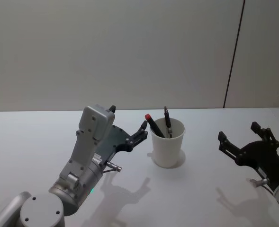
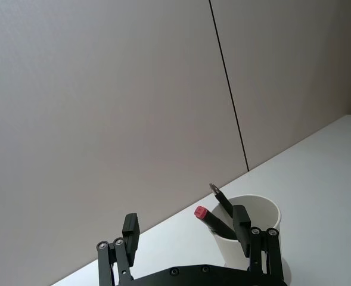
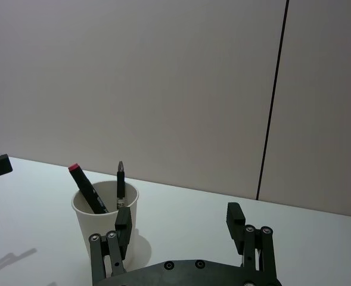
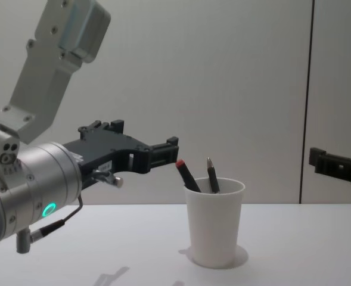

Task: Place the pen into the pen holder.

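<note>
With both arms hovering low over the white worktop (image 1: 44, 142), we see our left gripper (image 1: 130, 127) spread and empty just beside the cup (image 1: 167, 146), and our right gripper (image 1: 246, 139) likewise released, well apart on the other side. Two pens stand tilted inside the cup: a red-capped pen (image 1: 153, 125) and a dark, metal-tipped one (image 1: 167, 121). We judge the job done. Both pens look light, stiff and smooth, best pinched mid-barrel; the paper cup would tip or crush easily. From the chest camera we read the cup's taper and the pens' lean; from the head camera, its open mouth. Beyond stands a plain wall (image 1: 130, 47).
</note>
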Robot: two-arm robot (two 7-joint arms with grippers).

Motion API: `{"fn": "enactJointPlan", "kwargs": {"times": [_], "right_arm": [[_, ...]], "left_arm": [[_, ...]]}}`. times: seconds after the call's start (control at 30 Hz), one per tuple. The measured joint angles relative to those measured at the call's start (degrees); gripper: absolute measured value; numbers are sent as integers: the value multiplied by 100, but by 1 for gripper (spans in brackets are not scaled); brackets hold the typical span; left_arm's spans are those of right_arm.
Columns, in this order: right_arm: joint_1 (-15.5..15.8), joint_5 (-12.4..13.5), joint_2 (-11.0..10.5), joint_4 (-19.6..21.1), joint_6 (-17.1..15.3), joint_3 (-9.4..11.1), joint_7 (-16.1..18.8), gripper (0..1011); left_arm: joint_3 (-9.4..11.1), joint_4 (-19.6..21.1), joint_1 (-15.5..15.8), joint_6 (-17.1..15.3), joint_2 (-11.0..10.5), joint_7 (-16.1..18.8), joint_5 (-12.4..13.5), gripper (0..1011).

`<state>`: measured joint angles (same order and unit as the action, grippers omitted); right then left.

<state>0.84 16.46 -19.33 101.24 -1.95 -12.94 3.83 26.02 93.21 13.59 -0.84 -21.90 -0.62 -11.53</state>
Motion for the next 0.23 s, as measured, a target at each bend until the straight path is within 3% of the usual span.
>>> {"fn": "enactJointPlan", "kwargs": {"times": [0.23], "right_arm": [[0, 0, 0, -1, 0, 0, 0, 1002]], "left_arm": [[0, -1, 0, 4, 0, 0, 0, 1003]]}}
